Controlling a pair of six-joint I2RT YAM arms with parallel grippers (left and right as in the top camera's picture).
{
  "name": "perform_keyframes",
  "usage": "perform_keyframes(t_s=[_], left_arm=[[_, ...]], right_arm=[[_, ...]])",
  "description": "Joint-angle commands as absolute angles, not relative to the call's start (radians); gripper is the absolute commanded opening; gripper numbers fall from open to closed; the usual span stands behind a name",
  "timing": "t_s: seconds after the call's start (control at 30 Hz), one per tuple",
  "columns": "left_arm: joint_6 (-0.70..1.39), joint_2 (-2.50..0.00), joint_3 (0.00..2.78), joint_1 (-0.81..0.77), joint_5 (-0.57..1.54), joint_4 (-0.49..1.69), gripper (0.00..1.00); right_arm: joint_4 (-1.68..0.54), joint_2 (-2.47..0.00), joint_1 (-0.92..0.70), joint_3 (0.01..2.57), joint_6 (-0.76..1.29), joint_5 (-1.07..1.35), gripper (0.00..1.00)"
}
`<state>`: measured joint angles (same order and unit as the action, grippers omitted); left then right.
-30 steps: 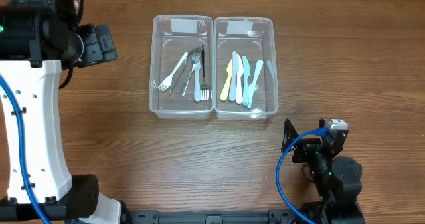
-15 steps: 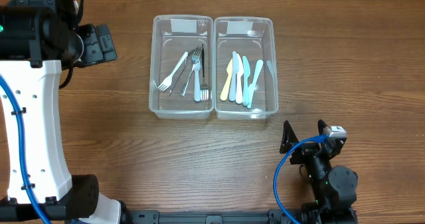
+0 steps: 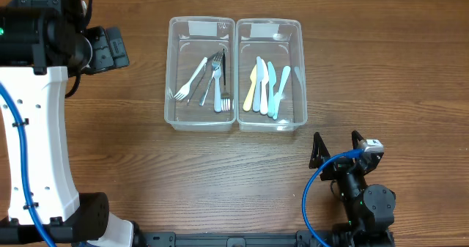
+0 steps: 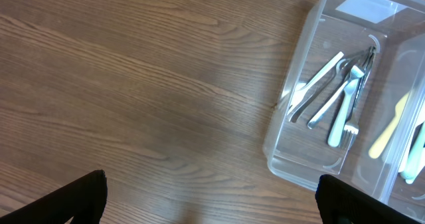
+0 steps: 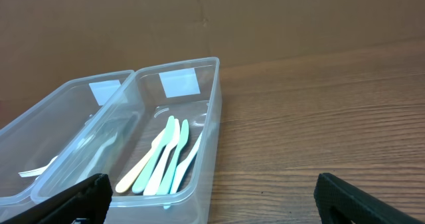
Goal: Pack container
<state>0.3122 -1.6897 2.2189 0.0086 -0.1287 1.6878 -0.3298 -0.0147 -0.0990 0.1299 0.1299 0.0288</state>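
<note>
Left tool point(image 4: 222, 199), over the far-left corner of the tabletop point(image 3: 132, 166), gaped wide and held nothing. Left container point(image 3: 201, 127), toward the middle of the far edge, held forks point(image 3: 214, 78). Right container point(image 3: 270, 128), touching it, held knives point(image 3: 265, 89) (no loose cutlery showed elsewhere). Right tool point(image 3: 337, 146), by the near edge, stood equally wide and empty. Likely hazard: a descending finger catching a thin clear wall would shove both containers. Nothing stood between tools and containers.

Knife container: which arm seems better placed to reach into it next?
Probably the right. The right gripper is open and faces the knife container, while the left gripper sits beyond the fork container.
</note>
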Motion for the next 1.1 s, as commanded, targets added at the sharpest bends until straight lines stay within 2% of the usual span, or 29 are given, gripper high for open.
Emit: perform_keyframes(t_s=[0.0, 0.63, 0.87, 1.07], left_arm=[[0.311, -1.684, 2.234, 0.013, -0.138, 1.689, 1.0], [0.31, -1.654, 2.233, 0.013, -0.153, 1.677, 1.0], [0.319, -1.507, 2.172, 0.013, -0.173, 1.373, 1.0], [0.31, -1.258, 1.863, 0.013, -0.205, 1.063, 1.0]], right_arm=[[-0.323, -0.003, -0.095, 0.121, 0.13, 0.028, 1.0], [-0.323, -0.003, -0.095, 0.121, 0.13, 0.028, 1.0], [-0.323, -0.003, -0.095, 0.121, 0.13, 0.028, 1.0], [-0.323, -0.003, -0.095, 0.121, 0.13, 0.028, 1.0]])
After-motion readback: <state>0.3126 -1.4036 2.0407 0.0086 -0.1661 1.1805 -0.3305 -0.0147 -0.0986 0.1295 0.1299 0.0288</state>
